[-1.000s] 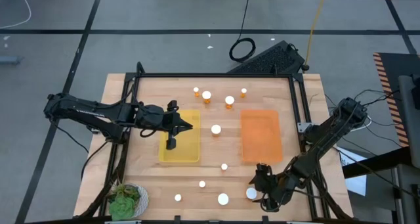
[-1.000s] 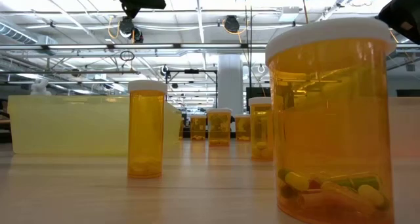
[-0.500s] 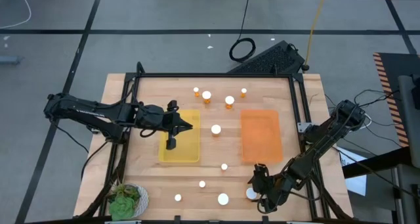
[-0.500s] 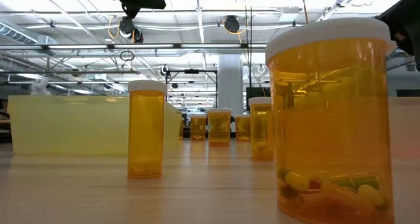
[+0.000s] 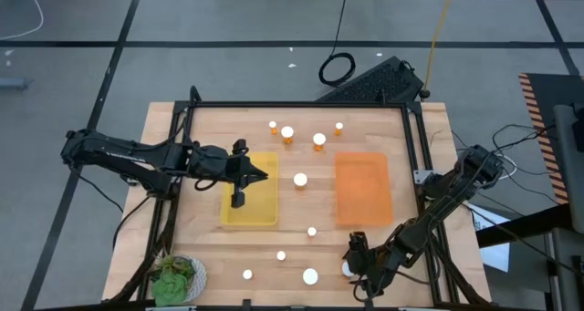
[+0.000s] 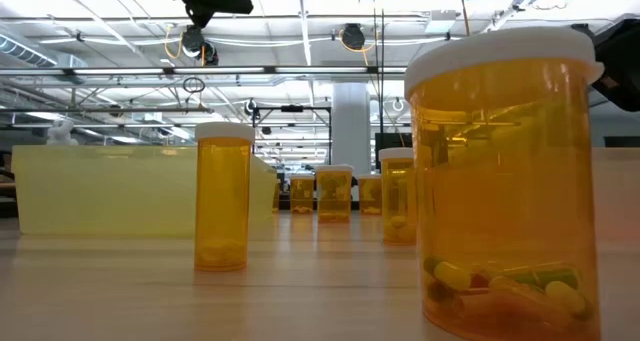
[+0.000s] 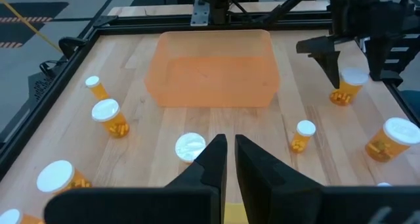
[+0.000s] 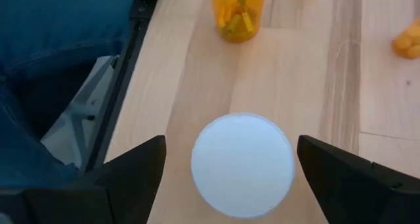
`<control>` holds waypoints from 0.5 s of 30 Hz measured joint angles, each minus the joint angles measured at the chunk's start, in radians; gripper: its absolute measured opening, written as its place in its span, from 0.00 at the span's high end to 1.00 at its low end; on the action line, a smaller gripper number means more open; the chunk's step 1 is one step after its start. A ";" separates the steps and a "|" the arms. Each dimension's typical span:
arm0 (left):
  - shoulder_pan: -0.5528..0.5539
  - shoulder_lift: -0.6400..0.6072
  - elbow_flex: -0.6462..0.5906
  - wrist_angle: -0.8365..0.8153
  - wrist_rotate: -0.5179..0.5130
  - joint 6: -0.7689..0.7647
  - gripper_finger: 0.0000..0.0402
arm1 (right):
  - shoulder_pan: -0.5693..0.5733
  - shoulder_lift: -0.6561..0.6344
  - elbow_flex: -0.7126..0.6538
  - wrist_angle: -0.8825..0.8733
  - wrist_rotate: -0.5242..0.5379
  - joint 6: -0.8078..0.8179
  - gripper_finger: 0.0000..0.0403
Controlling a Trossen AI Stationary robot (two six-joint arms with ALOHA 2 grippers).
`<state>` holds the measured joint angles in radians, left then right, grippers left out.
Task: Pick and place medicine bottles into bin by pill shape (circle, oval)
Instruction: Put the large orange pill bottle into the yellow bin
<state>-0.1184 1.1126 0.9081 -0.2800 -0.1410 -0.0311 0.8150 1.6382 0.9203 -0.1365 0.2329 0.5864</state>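
Two trays are seen side by side at mid-table: the yellow tray (image 5: 249, 202) at nine o'clock of centre, the orange tray (image 5: 363, 190) at three o'clock, and nothing is seen lying in either. The left gripper (image 5: 239, 200) is hung over the yellow tray, its fingers (image 7: 205, 163) nearly closed with only a thin gap, nothing held.

Down at five o'clock of the table, the right gripper (image 5: 351, 257) is spread wide on either side of a wide-capped bottle (image 8: 242, 163), whose white cap is seen centred between the two fingers (image 8: 134, 170) but not yet pinched. In the low view the wide-capped bottle (image 6: 505, 176) at six o'clock is shown large, with oblong capsules at its bottom.

Other bottles are left standing loose: a cluster of four at twelve o'clock (image 5: 287, 133), one between the trays (image 5: 300, 179), one just below it (image 5: 311, 231), and three along the near edge, among them a wide-capped one (image 5: 310, 276) at six o'clock. A potted plant (image 5: 175, 278) is set at the seven o'clock corner. Jeans-clad legs (image 8: 52, 66) are glimpsed beyond the table edge in the right wrist view
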 joint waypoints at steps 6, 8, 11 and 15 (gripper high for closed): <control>0.000 0.000 0.000 0.002 -0.016 0.000 0.91 | 0.000 0.000 0.000 -0.001 0.001 -0.005 0.25; 0.000 0.000 0.000 0.002 -0.017 0.000 0.91 | 0.000 0.000 0.000 -0.002 0.001 -0.005 0.29; 0.000 0.000 0.000 0.001 -0.017 0.000 0.91 | 0.000 0.000 0.000 -0.002 0.001 -0.005 0.37; 0.000 0.000 0.000 0.001 -0.017 0.000 0.91 | 0.000 0.000 0.000 -0.002 0.001 -0.008 0.45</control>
<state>-0.1184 1.1128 0.9081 -0.2787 -0.1581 -0.0307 0.8150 1.6382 0.9203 -0.1383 0.2337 0.5785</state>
